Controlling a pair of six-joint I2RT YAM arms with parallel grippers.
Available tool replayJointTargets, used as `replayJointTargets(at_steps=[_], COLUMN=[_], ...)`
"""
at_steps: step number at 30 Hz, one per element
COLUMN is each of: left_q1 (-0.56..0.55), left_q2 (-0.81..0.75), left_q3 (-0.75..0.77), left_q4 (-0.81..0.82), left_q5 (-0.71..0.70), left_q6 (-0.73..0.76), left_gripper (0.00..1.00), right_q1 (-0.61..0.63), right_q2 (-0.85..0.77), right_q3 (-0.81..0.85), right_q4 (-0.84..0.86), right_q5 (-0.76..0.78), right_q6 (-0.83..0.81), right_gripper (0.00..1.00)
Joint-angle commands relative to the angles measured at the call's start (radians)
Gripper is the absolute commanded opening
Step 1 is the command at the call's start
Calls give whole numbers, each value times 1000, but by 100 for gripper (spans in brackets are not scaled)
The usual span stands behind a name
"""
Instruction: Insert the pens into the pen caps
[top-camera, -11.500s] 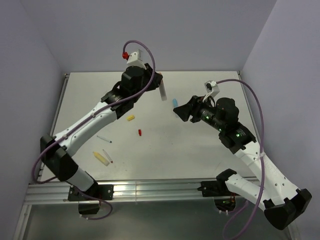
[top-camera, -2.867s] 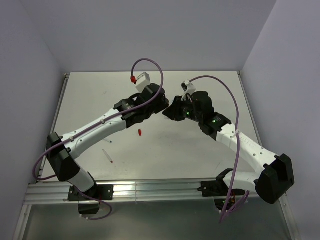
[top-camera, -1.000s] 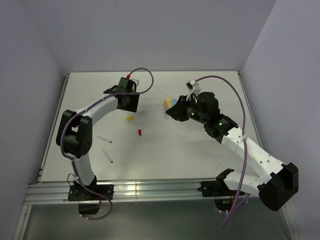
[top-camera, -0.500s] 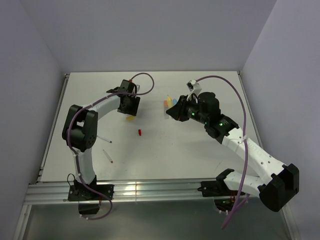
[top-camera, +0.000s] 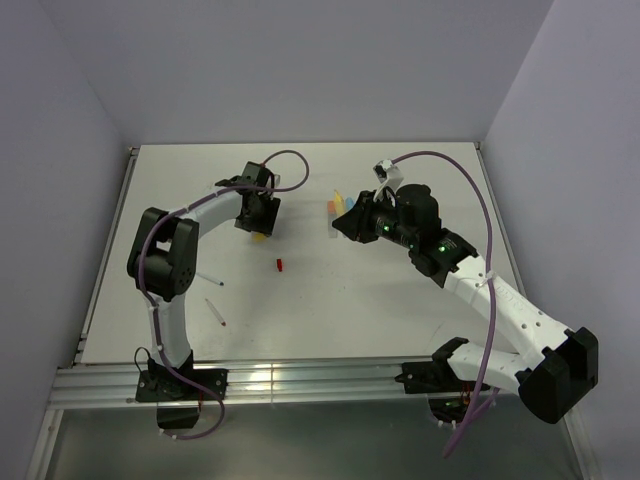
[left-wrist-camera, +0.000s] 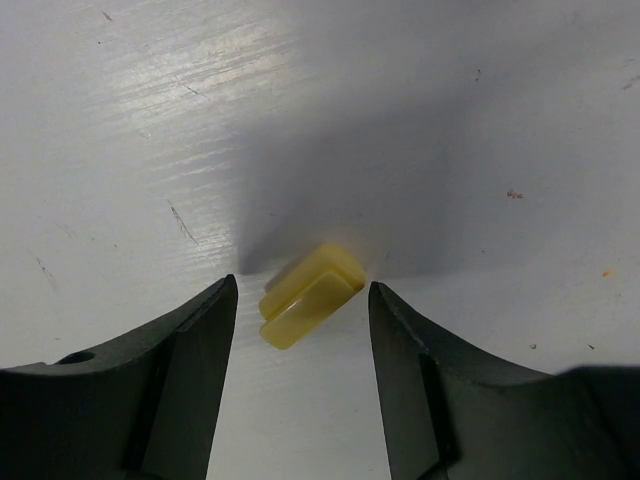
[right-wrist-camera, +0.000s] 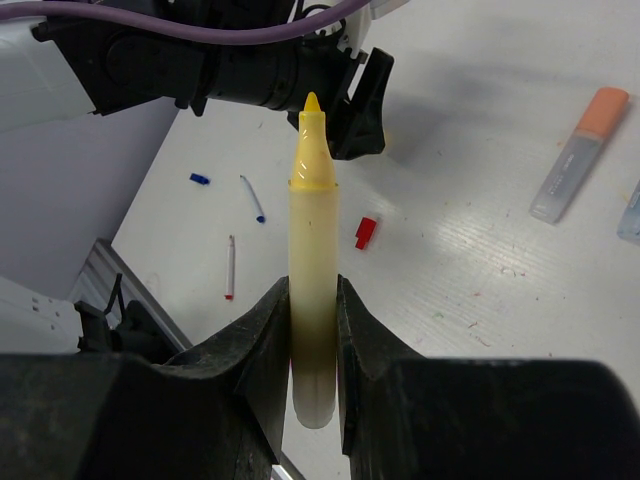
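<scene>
Nearest, on the left of the table (top-camera: 400, 300), lies the red-tipped thin pen (top-camera: 215, 313). The blue-tipped thin pen (top-camera: 208, 277) lies just beyond it, with a tiny dark-blue cap (right-wrist-camera: 200, 179) off that pen's other end, away from its tip. The red cap (top-camera: 280, 265) lies alone toward the middle. Farther back, the left gripper (top-camera: 256, 222) is down at the tabletop, its fingers (left-wrist-camera: 190, 370) spread open on either side of the yellow cap (left-wrist-camera: 310, 308). The cap lies on its side between them, with a clear gap to one finger and nearly against the other. To the right, the right gripper (right-wrist-camera: 313, 300) is clamped on the pale body of the yellow marker (right-wrist-camera: 312, 200), whose bare tip points up. Beyond lie the orange-capped marker (right-wrist-camera: 578, 152) and a light-blue marker (top-camera: 347, 207).
</scene>
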Motion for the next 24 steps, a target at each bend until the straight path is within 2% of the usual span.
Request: replayJointTargets(at_steps=[1, 15, 24], left_q1=[1, -2, -2], left_q2=[10, 38, 41], left_q3=[41, 53, 44], left_q4=[-3, -4, -6], left_q5=[5, -26, -41], left_q6=[8, -38, -121], left_gripper=[60, 50, 44], right_q1=[-8, -8, -8], right_q2=[-22, -20, -14], right_q3=[10, 7, 9], right_q4=[22, 25, 25], right_q5=[3, 2, -1], right_q6=[-8, -7, -10], right_gripper=[0, 0, 0])
